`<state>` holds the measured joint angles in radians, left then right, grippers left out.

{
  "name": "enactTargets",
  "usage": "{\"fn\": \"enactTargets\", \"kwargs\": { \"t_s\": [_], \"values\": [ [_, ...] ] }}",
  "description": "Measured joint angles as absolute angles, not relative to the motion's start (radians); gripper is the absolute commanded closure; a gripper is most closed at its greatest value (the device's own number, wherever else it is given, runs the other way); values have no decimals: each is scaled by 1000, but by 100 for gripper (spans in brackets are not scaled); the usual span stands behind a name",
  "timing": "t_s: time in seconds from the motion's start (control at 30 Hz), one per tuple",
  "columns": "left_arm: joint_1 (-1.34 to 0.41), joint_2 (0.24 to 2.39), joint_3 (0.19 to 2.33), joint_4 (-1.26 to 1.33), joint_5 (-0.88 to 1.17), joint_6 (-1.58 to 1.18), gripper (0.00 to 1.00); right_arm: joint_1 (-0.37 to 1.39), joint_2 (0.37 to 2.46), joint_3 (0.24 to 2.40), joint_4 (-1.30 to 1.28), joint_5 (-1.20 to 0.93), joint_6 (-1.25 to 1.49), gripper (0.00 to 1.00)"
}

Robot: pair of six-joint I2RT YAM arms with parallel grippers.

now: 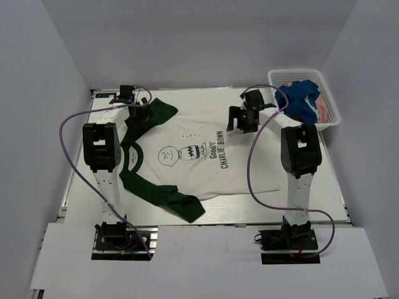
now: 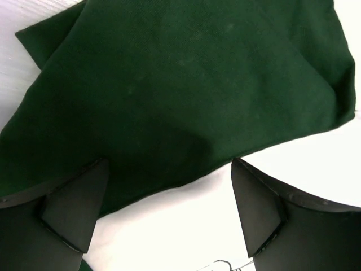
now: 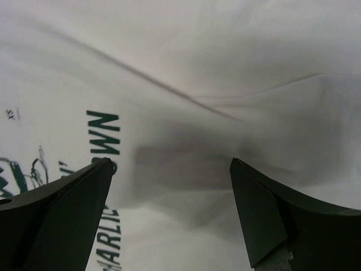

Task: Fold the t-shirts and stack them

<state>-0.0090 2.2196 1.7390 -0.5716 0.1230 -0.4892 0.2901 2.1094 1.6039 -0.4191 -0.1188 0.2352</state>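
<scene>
A cream t-shirt (image 1: 187,168) with dark green sleeves and a Charlie Brown print lies spread flat on the table. My left gripper (image 1: 142,115) hovers open over its far green sleeve (image 2: 180,84), where the sleeve meets the cream body (image 2: 186,226); nothing is between the fingers. My right gripper (image 1: 239,119) stands open just above the shirt's lower part, by the green lettering (image 3: 101,132), over wrinkled cream cloth (image 3: 225,56). A blue t-shirt (image 1: 302,96) and a pink one (image 1: 324,112) lie bunched in the basket.
The white mesh basket (image 1: 299,73) stands at the far right corner of the table. The near green sleeve (image 1: 181,202) lies crumpled toward the table's front edge. Purple cables loop beside both arms. White walls close in the table.
</scene>
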Motion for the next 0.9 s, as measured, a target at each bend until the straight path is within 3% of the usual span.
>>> {"fn": "enactTargets", "kwargs": {
  "t_s": [0.43, 0.9],
  "values": [
    [-12, 2232, 1747, -546, 110, -514, 0, 113, 2093, 1469, -196, -96, 280, 10],
    [-19, 2259, 1831, -614, 86, -513, 0, 160, 1903, 1428, -243, -194, 167, 10]
  ]
}}
